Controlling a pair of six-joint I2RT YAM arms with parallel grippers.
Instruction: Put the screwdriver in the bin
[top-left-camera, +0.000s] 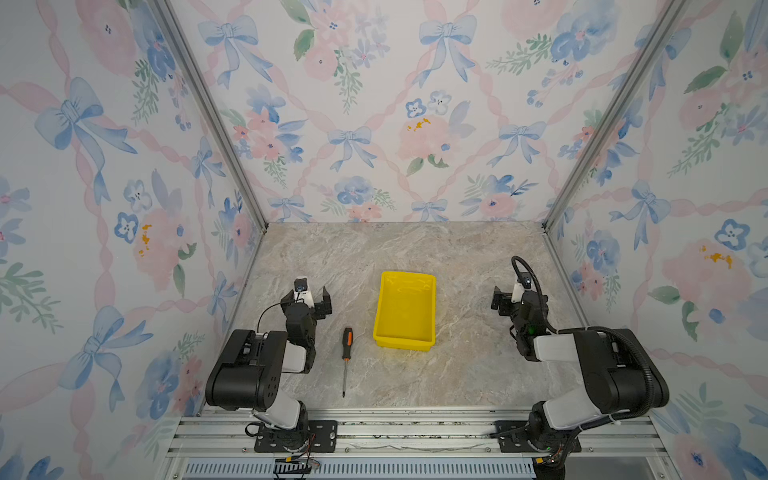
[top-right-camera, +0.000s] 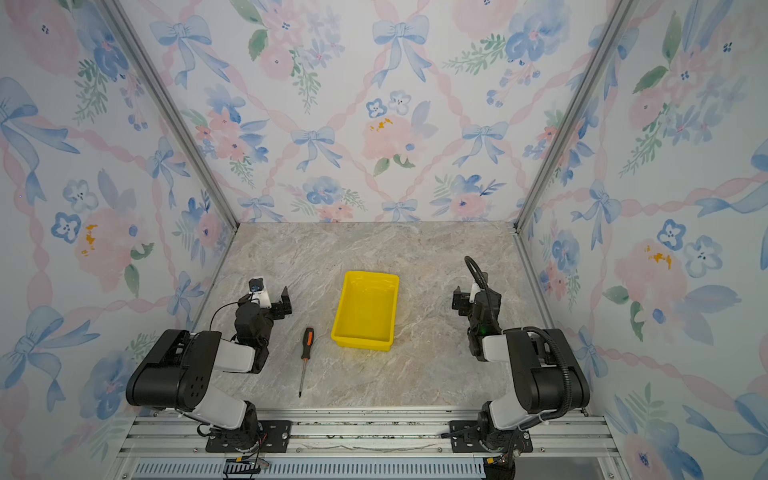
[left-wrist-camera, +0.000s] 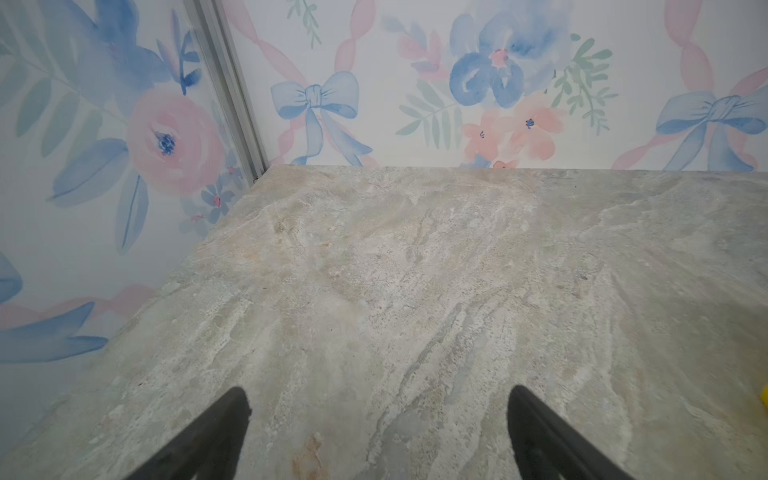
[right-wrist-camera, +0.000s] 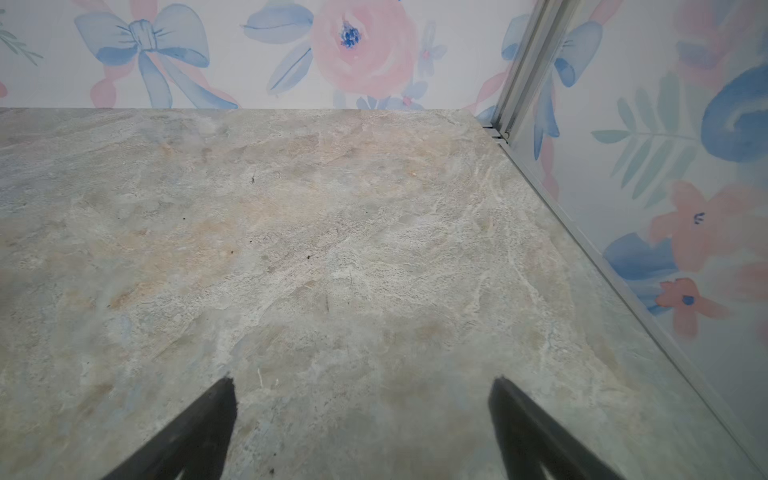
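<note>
1. And here's the slim screwdriver (top-left-camera: 346, 353) (top-right-camera: 306, 352), with a black-and-orange handle and a thin metal shaft. It lies flat on the grey marbled stone-look desk (top-left-camera: 457, 257), handle toward the back wall and tip toward the front rail.
2. It sits between the left arm and the bright yellow rectangular plastic bin (top-left-camera: 403, 343) (top-right-camera: 360, 343), near the bin's front left corner and not touching it.
3. The left claw (top-left-camera: 307, 296) (left-wrist-camera: 378, 395) hangs above the desk, jaws spread wide, gripping nothing. The screwdriver lies nearer the arm's base than the claw, to its right and apart from its fingers (left-wrist-camera: 224, 432).
4. In the left wrist view there is only desk between those fingers, with a yellow sliver of bin at the edge.
5. The right claw (top-left-camera: 513, 297) (right-wrist-camera: 363, 382), beyond the bin, is also wide apart and holding nothing, well apart from the screwdriver.
</note>
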